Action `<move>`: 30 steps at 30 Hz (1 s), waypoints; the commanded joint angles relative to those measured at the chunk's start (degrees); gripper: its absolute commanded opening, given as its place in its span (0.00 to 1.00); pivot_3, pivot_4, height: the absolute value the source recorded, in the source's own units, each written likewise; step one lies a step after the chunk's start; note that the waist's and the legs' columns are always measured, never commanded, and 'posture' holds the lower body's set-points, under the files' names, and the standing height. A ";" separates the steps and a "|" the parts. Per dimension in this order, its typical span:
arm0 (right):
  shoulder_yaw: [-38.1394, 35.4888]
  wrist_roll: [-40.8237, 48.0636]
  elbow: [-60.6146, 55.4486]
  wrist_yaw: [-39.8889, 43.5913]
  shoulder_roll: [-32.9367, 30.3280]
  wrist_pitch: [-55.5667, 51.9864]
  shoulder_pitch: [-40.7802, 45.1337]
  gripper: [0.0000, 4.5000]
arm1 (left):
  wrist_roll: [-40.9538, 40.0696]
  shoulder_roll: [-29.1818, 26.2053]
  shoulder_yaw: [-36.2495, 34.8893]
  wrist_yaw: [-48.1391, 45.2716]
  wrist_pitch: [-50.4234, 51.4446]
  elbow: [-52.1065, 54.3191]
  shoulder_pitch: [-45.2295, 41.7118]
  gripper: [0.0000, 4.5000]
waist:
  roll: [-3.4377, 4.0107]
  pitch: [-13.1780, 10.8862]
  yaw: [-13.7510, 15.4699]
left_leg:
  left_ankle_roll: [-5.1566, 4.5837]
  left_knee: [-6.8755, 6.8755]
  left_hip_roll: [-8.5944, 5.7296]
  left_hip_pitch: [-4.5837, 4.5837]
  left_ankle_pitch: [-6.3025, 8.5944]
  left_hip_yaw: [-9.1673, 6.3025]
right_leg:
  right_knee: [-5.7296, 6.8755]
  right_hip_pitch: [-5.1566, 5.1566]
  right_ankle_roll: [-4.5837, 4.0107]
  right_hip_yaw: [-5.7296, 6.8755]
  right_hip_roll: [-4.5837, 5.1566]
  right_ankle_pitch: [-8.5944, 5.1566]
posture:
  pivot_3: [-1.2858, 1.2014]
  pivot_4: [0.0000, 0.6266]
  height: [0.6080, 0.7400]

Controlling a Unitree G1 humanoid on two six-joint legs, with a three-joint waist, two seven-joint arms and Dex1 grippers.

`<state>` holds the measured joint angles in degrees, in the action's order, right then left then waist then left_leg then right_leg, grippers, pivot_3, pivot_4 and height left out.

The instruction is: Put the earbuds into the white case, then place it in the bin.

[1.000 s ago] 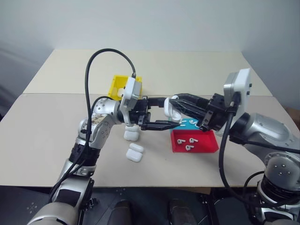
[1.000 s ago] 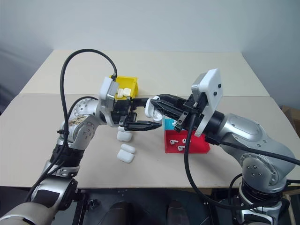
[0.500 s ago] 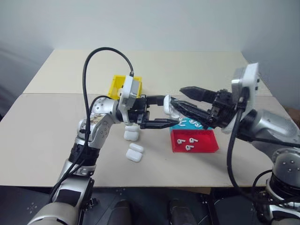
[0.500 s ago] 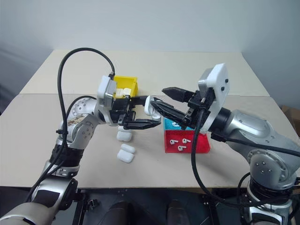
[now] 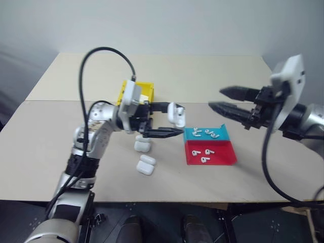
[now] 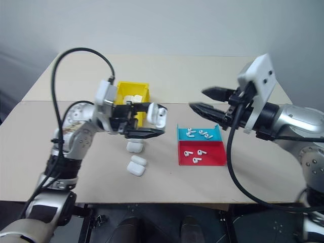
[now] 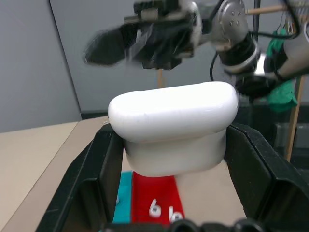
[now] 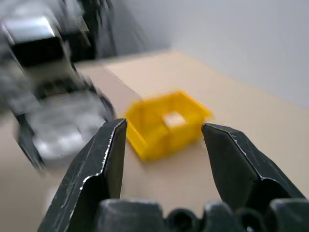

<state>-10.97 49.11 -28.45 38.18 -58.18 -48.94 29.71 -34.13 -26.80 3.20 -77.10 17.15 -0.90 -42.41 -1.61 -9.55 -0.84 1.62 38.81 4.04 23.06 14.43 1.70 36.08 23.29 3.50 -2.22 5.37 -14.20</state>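
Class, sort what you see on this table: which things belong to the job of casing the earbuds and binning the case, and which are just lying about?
Part of the job:
- white case, held in the left gripper
- earbuds in the trays
- yellow bin
- right gripper, open

Lying about:
- spare cases on the table
- red tray
- blue tray

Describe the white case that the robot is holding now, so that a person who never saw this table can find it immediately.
Start from the yellow bin near the middle of the beige table. Just in front of it, the left gripper holds the white case in the air between its two black fingers. Two similar cases lie flat on the table below; this one is lifted off the table.
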 commanded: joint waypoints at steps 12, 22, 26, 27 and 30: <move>33.31 -38.74 33.16 30.53 0.87 24.73 19.87 0.39 | -4.81 -4.97 -4.91 2.35 2.47 13.38 8.93 0.63 | 0.04 -0.03 -0.07 | 0.01 0.06 0.01 0.07 0.00 0.04 | 0.03 0.11 0.00 -0.03 0.00 0.00 | 0.52 0.24 1.00; 41.76 -56.25 70.07 41.05 13.18 52.32 36.51 0.39 | -5.65 -6.15 -6.47 6.50 2.80 17.96 12.86 0.63 | 0.08 -0.05 -0.17 | 0.03 0.01 0.02 0.25 -0.02 0.11 | 0.07 0.39 -0.01 -0.04 0.00 0.01 | 0.52 0.24 1.00; 42.30 -60.50 81.08 41.29 17.22 59.47 40.69 0.39 | -6.11 -6.99 -7.10 7.55 3.06 19.64 14.36 0.63 | 0.12 -0.07 -0.27 | 0.05 0.00 0.02 0.24 -0.03 0.12 | 0.08 0.40 -0.01 -0.05 0.00 0.01 | 0.52 0.24 1.00; 42.25 -61.29 83.18 41.44 18.20 60.65 41.60 0.39 | -6.26 -7.26 -7.28 7.84 3.14 20.13 14.79 0.63 | 0.14 -0.09 -0.29 | 0.05 0.00 0.02 0.25 -0.03 0.12 | 0.09 0.41 -0.01 -0.05 0.00 0.01 | 0.52 0.24 1.00; 41.99 -63.01 87.81 42.38 20.15 63.79 43.55 0.39 | -6.53 -7.73 -7.66 8.81 3.31 21.20 15.65 0.63 | 0.19 -0.12 -0.25 | 0.06 0.00 0.02 0.25 -0.04 0.13 | 0.11 0.42 -0.01 -0.05 0.00 0.01 | 0.52 0.24 1.00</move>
<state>32.41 -12.93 57.72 79.61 -37.93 12.29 71.18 -39.40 -33.98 -2.93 -69.06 20.30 17.90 -26.72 -1.42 -9.66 -1.09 1.68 38.80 4.06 23.31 14.39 1.83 36.20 23.73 3.49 -2.26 5.38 -14.19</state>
